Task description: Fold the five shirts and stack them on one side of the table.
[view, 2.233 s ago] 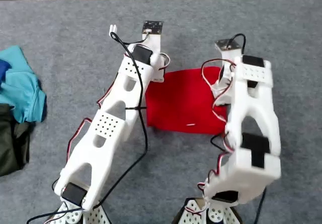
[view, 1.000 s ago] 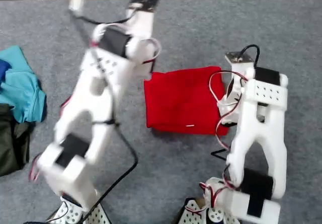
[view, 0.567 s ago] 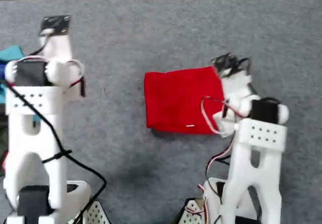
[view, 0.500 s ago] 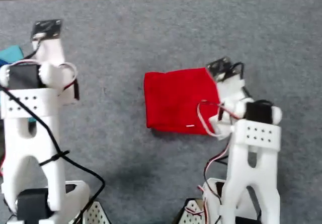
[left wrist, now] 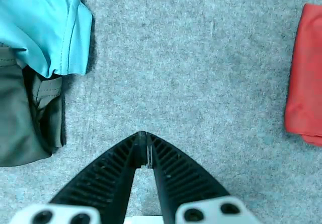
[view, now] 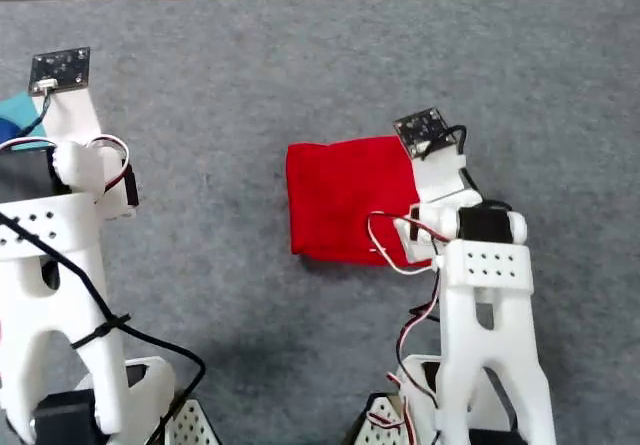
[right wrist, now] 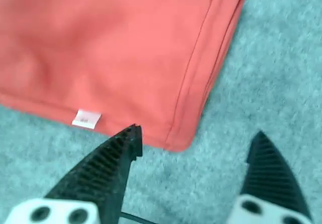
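Cloth is soft and light, so the folded red shirt (view: 345,200) in the middle of the table (view: 250,65) may flop open if pinched by one layer. The right gripper (right wrist: 196,133) hangs with jaws wide apart over its corner; grabbing all layers there looks best. The left gripper (left wrist: 143,143) is closed on nothing, near the left edge.

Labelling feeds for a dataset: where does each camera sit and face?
High view: fixed overhead, looking down on left arm, right arm and the red shirt.
Left wrist view: left arm's wrist, looking down past the shut left gripper.
Right wrist view: right arm's wrist, looking down past the open right gripper.
All three show the red shirt.
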Tool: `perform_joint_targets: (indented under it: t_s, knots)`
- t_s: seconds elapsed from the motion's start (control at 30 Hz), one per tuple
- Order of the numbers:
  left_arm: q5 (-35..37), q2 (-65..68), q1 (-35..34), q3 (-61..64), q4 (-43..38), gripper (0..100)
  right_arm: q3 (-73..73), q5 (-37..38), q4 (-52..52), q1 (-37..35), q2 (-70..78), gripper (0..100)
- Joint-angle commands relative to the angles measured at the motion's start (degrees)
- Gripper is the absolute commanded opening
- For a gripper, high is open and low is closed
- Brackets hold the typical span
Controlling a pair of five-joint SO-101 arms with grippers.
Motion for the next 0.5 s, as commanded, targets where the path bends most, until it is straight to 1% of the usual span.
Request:
perform_joint_targets:
  t_s: [0.0, 0.17, 0.23, 0.33, 0.47]
  knots:
    - [-0.26, -1.63, -1.49, -0.09, -0.62, 2, -0.13, -3.78, -4.4, -0.4, 5.49, 28.9]
    - [-0.26, -1.63, -3.6, -0.09, -0.62, 2, -1.27, -6.59, -9.67, -0.48, 14.81, 28.6]
    - [-0.44, -1.63, -4.31, -0.09, -0.62, 2, -2.59, -7.21, -9.93, -0.48, 18.15, 28.6]
    - [-2.55, -1.63, -5.1, -0.09, -0.62, 2, -4.26, -7.21, -9.93, -0.48, 22.55, 28.6]
    - [-2.64, -1.63, -5.27, -0.09, -0.62, 2, -5.05, -7.21, -11.25, -0.57, 27.21, 28.5]
